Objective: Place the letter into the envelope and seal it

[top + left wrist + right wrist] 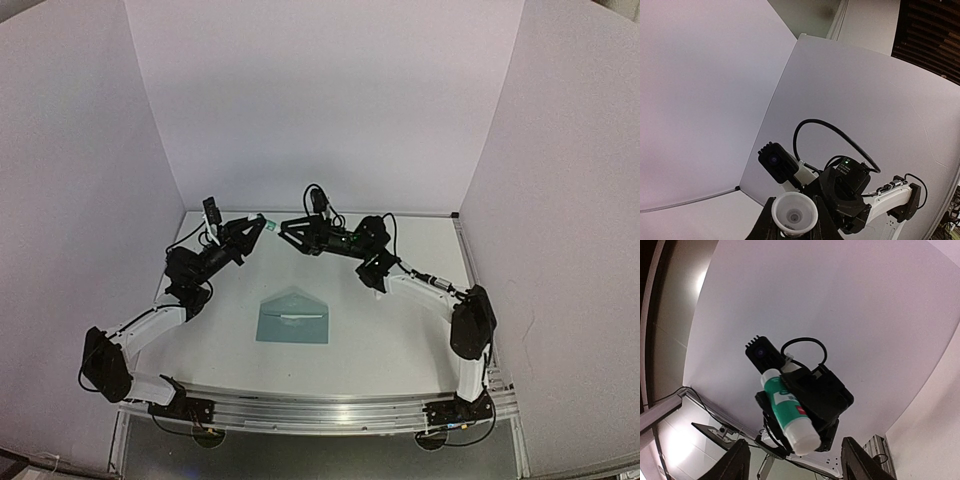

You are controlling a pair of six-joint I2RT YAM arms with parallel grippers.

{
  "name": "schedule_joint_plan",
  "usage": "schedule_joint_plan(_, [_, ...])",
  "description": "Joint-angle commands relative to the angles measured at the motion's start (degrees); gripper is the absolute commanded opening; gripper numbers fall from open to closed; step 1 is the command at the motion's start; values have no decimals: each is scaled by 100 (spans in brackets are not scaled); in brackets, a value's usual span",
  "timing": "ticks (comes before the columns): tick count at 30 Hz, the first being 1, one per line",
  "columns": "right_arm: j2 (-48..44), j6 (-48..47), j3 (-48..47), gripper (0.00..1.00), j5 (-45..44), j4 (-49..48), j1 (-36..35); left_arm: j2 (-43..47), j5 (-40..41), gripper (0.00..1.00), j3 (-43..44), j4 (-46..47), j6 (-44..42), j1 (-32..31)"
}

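Note:
The pale teal envelope [293, 325] lies flat on the table between the two arms, its triangular flap pointing away from the bases. The letter shows only as a thin white strip at the envelope's opening. Both arms are raised above the far part of the table, tip to tip. My left gripper [260, 222] [794, 226] is shut on a green-and-white glue stick [790, 407], whose round white end [794, 215] shows between its fingers. My right gripper [284, 229] [797, 466] stands open facing it, one finger on each side of the stick's white near end, without touching it.
White walls [320, 110] enclose the table on the left, back and right. The table's far edge [320, 212] runs just behind the raised grippers. The metal rail [320, 410] carrying the arm bases lies at the near edge.

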State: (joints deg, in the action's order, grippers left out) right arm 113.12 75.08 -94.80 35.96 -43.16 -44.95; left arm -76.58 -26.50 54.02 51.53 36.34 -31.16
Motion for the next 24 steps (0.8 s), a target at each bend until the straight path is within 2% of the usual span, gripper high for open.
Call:
schedule_joint_plan(1, [304,293,-575,55,320,-539,-79,5,-38,0,293,261,51,10])
schedule_joint_plan(4, [469,362,-788,52,425,-565,-113,-8,-16,0,315,258,15,-3])
schedule_joint_plan(12, [565,360,-906,30,456,-612,-154,-2,28,0,305,274,-41,-36])
schedule_joint_plan(24, [704,409,-1106,30,533,-706,-155,31,4,0,231,247,-106,-74])
